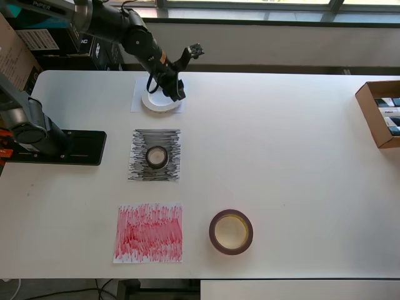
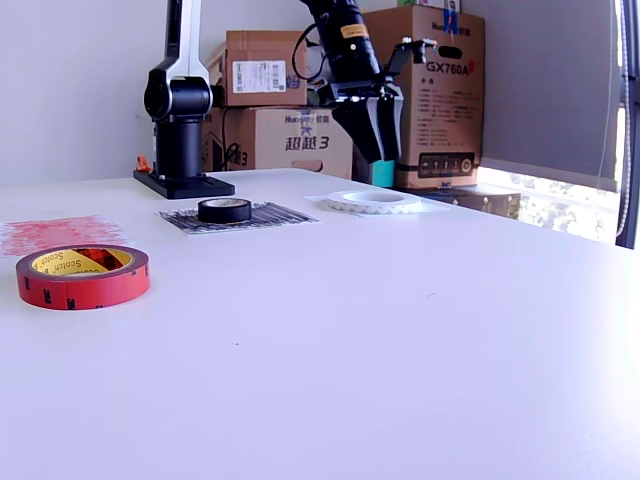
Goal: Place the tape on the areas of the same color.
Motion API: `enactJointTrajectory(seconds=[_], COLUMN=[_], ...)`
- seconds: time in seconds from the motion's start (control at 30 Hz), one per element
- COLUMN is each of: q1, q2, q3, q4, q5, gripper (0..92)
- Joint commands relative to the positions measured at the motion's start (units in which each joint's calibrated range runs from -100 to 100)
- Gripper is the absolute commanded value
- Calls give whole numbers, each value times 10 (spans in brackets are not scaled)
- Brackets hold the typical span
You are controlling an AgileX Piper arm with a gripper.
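Observation:
The white tape ring [image 1: 151,104] [image 2: 375,202] lies flat on the plain white sheet [image 1: 137,105] [image 2: 322,198]. My gripper [image 1: 177,94] [image 2: 375,156] hangs just above the ring, apart from it, fingers pointing down, slightly open and empty. The small black roll [image 1: 157,156] [image 2: 224,209] lies on the black scribbled sheet [image 1: 140,170] [image 2: 282,214]. The maroon-brown roll with a yellowish core [image 1: 214,233] [image 2: 85,285] lies on bare table, to the right of the red scribbled sheet [image 1: 149,232] [image 2: 55,232] in the overhead view.
A second arm's base on a black plate [image 1: 69,147] [image 2: 182,182] stands at the overhead view's left. An open cardboard box [image 1: 372,119] sits at the right table edge. Cardboard boxes [image 2: 285,140] are stacked behind the table.

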Motion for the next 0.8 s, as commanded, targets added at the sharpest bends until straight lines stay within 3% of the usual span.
enactJointTrajectory(seconds=[0.0, 0.37, 0.57, 0.77], q1=[-44, -246, -372, -454], q2=[-9, -18, -10, -3], q3=[-84, -114, -179, -167], q4=[2, 8, 106, 135], q5=[-5, -11, -11, -10], gripper=[459, 459, 459, 459])
